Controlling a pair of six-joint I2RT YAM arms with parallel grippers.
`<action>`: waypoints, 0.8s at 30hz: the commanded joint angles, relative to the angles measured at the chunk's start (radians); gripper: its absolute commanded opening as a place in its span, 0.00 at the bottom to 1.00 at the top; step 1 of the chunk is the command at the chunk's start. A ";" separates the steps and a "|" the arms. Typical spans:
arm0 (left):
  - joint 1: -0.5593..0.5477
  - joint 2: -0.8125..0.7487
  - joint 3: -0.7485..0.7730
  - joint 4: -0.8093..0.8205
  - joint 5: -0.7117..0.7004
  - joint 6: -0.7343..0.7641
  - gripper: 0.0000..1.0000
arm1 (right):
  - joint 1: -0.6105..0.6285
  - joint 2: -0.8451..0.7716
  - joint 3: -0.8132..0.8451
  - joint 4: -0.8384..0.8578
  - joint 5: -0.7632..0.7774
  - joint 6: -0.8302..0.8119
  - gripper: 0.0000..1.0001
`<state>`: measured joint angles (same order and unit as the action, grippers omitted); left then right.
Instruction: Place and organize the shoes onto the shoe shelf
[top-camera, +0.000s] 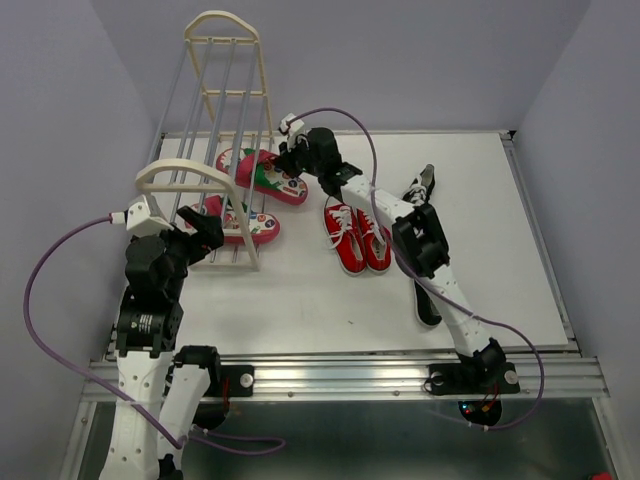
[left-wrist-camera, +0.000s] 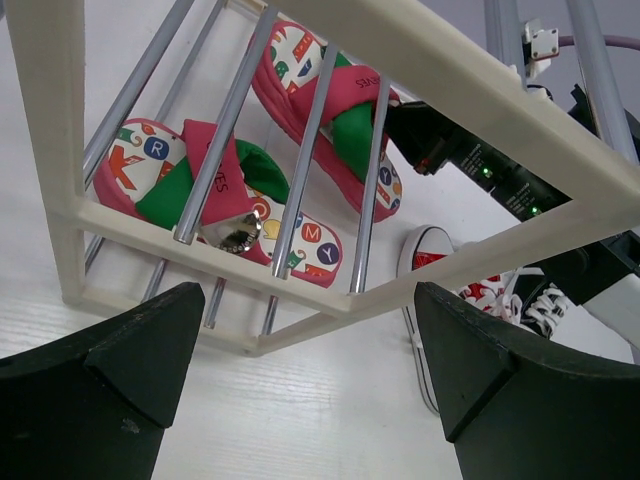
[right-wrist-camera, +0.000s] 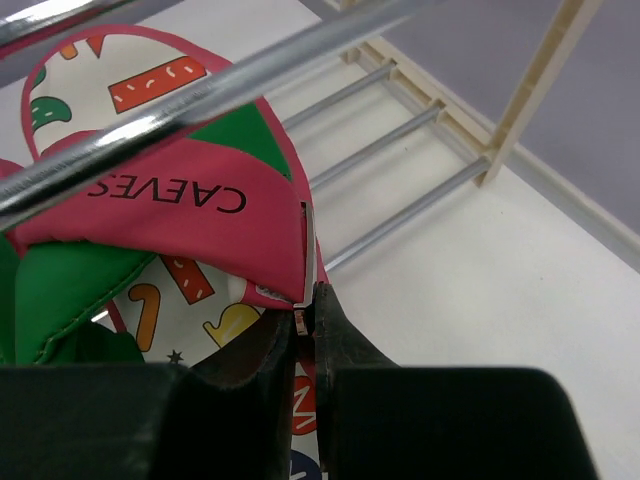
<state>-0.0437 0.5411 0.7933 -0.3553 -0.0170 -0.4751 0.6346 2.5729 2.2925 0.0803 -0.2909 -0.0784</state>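
Note:
The cream shoe shelf (top-camera: 225, 60) stands at the left. Two red-pink flip-flops with green straps lie among its lowest rails: the far one (top-camera: 262, 172) and the near one (top-camera: 245, 225). My right gripper (top-camera: 290, 165) is shut on the far flip-flop's edge (right-wrist-camera: 180, 190); its jaws (right-wrist-camera: 308, 300) pinch the side under a grey rail (right-wrist-camera: 200, 90). My left gripper (top-camera: 205, 235) is open and empty, just in front of the shelf's near end frame (left-wrist-camera: 60, 120), with both flip-flops (left-wrist-camera: 190, 175) behind the rails. Red sneakers (top-camera: 355, 235) sit side by side at the centre.
One black sneaker (top-camera: 420, 185) lies behind my right arm, another (top-camera: 427, 305) below it near the front. A red sneaker's toe (left-wrist-camera: 430, 255) shows right of the shelf in the left wrist view. The purple cable (top-camera: 340, 115) loops over the right arm.

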 joint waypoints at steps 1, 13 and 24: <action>0.004 0.008 -0.008 0.053 0.012 0.023 0.99 | 0.030 0.000 0.084 0.196 0.002 0.008 0.03; 0.004 0.019 -0.011 0.052 0.043 0.021 0.99 | 0.103 0.084 0.058 0.470 0.059 0.060 0.12; 0.004 0.013 -0.014 0.042 0.040 0.026 0.99 | 0.125 0.127 0.019 0.605 0.190 0.075 0.49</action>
<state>-0.0437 0.5617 0.7914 -0.3553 0.0151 -0.4725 0.7460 2.7117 2.3066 0.4801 -0.1745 -0.0250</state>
